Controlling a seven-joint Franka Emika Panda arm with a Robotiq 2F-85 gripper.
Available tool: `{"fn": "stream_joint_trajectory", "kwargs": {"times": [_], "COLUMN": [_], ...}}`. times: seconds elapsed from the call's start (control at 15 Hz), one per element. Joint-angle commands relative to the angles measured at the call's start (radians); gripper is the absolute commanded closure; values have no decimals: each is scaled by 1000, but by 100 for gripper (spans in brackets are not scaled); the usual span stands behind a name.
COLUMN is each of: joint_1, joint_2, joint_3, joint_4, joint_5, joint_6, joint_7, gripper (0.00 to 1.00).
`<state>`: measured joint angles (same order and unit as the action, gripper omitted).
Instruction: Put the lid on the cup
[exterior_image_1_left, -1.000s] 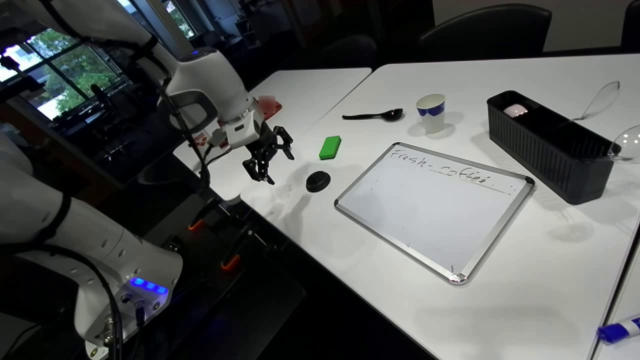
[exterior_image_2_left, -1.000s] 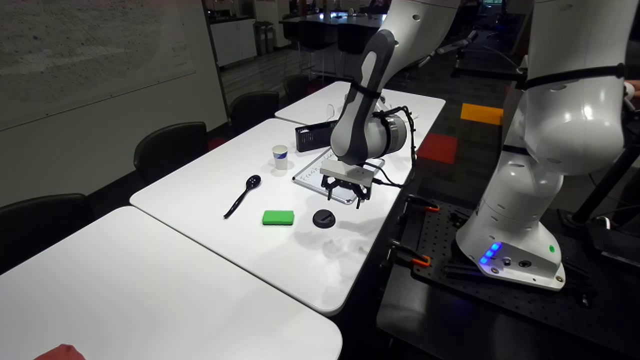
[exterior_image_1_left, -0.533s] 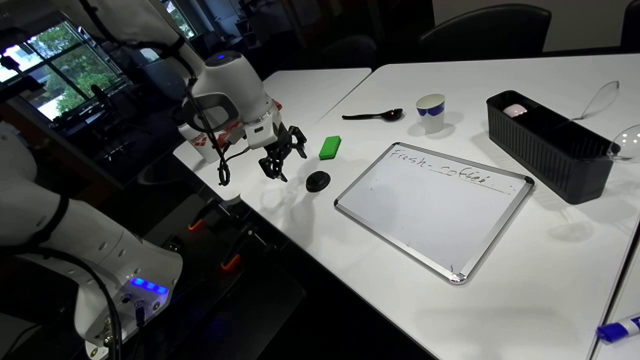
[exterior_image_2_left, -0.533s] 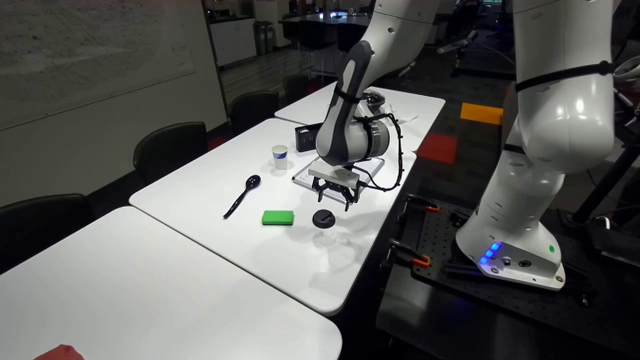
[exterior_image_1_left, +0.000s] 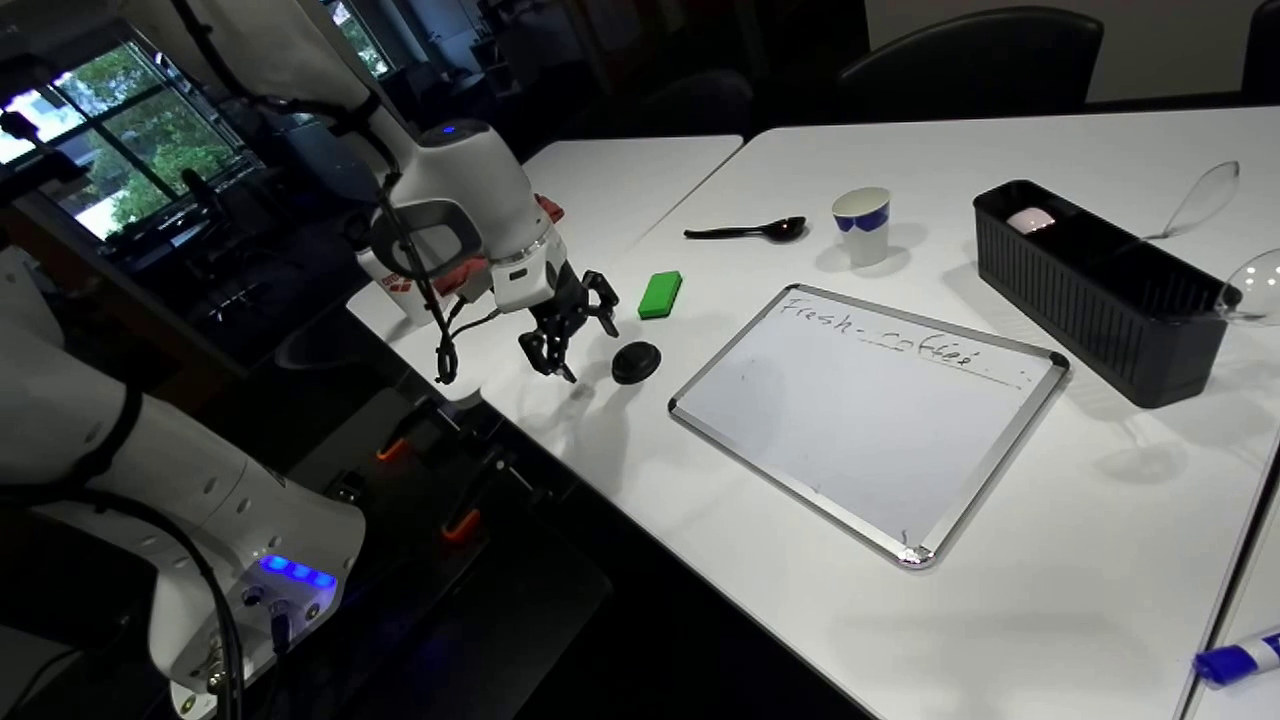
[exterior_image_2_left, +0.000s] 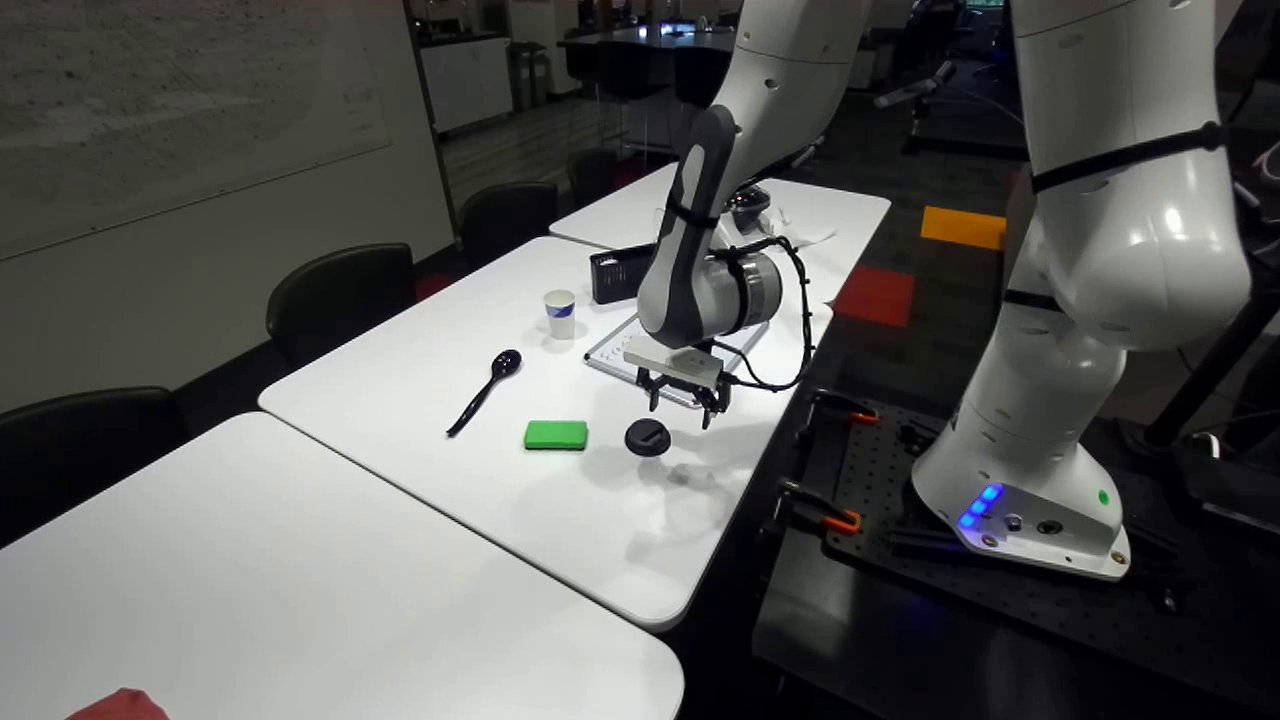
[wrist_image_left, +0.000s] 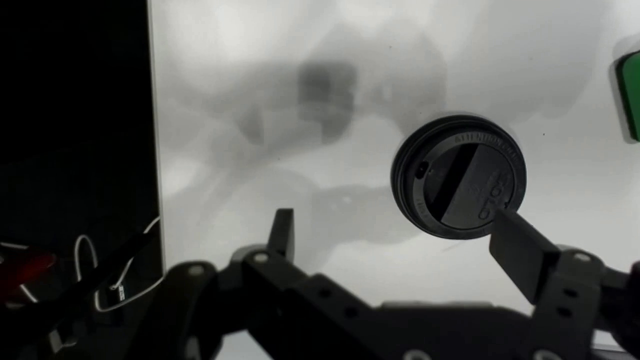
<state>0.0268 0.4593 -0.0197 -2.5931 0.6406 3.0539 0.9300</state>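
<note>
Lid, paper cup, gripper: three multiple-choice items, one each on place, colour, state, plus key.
1. The black cup lid is: A in the black bin; B on the white table; C on the whiteboard.
2. The paper cup is white and: A red; B green; C blue.
3. The gripper is: A open; B shut, empty; C shut on the lid.

1 B: it lies flat on the table in both exterior views.
2 C: its white wall has blue print.
3 A: its fingers stand apart in the wrist view.
</note>
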Motion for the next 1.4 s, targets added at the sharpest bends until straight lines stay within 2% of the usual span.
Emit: {"fn": "stream_joint_trajectory", "kwargs": {"times": [0.0, 0.27, 0.93, 1.0, 1.07, 1.2, 1.27, 1.33], "joint_1": [88, 133, 127, 129, 132, 133, 134, 134], "joint_2": [38, 80, 121, 127, 133, 145, 150, 156], "joint_3": [-60, -88, -78, -80, -82, -82, -83, -83], "joint_4": [-8, 3, 33, 38, 43, 53, 58, 63], "joint_5": [-15, -25, -20, -21, -21, -21, -20, -20], "joint_6": [16, 16, 58, 56, 55, 55, 55, 56], "joint_7": [82, 118, 114, 115, 117, 116, 117, 116], "gripper": [0, 0, 0, 4, 14, 14, 20, 17]}}
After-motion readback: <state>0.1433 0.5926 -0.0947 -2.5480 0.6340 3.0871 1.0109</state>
